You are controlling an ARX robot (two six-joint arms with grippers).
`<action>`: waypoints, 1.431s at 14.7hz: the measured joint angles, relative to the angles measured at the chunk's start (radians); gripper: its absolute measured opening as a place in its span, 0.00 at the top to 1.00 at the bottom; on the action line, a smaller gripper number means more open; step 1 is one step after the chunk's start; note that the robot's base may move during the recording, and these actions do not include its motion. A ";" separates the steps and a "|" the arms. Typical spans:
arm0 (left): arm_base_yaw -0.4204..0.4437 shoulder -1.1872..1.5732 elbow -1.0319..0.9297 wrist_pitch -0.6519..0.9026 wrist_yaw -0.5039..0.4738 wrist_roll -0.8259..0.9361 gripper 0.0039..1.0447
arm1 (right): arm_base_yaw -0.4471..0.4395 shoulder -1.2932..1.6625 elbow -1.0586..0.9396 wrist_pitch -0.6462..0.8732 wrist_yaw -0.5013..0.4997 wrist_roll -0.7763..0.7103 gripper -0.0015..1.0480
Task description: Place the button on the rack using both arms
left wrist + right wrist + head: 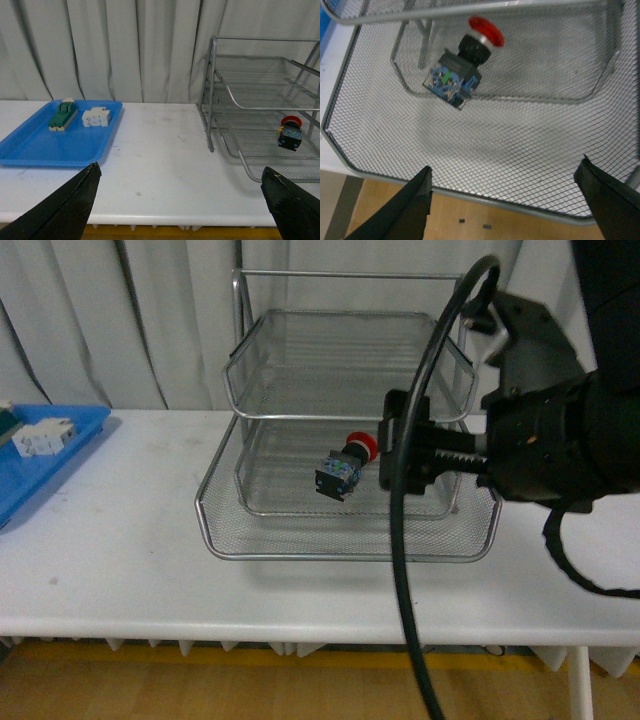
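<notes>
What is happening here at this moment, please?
The button lies on its side in the rack, on the mesh of a lower tier. The right gripper is open over the rack's front edge and holds nothing. The left gripper is open too, above the table between the blue tray and the rack.

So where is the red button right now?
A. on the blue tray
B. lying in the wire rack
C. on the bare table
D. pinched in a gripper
B: the button lies tipped over on the mesh of the rack, and the right gripper stands open, clear of it.
</notes>
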 joint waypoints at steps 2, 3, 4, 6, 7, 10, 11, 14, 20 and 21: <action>0.000 0.000 0.000 0.000 0.000 0.000 0.06 | 0.031 0.039 0.025 -0.031 -0.021 0.003 0.34; 0.000 0.000 0.000 0.000 0.000 0.000 0.06 | 0.040 0.046 0.030 -0.035 -0.027 0.003 0.46; 0.000 0.000 0.000 0.000 0.000 0.000 0.06 | 0.055 0.055 0.032 -0.039 -0.028 -0.001 0.56; 0.000 0.000 0.000 0.000 0.000 0.000 0.06 | 0.092 0.094 0.034 -0.044 -0.028 -0.013 0.79; 0.000 0.000 0.000 0.000 0.000 0.000 0.06 | 0.111 0.114 0.029 -0.041 -0.027 -0.025 0.91; 0.000 0.000 0.000 0.000 0.000 0.000 0.06 | 0.145 0.174 -0.013 0.004 -0.019 -0.049 0.98; 0.000 0.000 0.000 0.000 0.000 0.000 0.06 | 0.149 0.199 -0.020 0.013 -0.014 -0.053 0.98; 0.000 0.000 0.000 0.000 0.000 0.000 0.06 | 0.146 0.247 -0.009 0.027 0.005 -0.067 0.98; 0.000 0.000 0.000 0.000 0.000 0.000 0.06 | 0.060 0.317 0.163 -0.017 0.035 -0.114 0.98; 0.000 0.000 0.000 0.000 0.000 0.000 0.06 | 0.049 0.325 0.179 -0.024 0.034 -0.117 0.98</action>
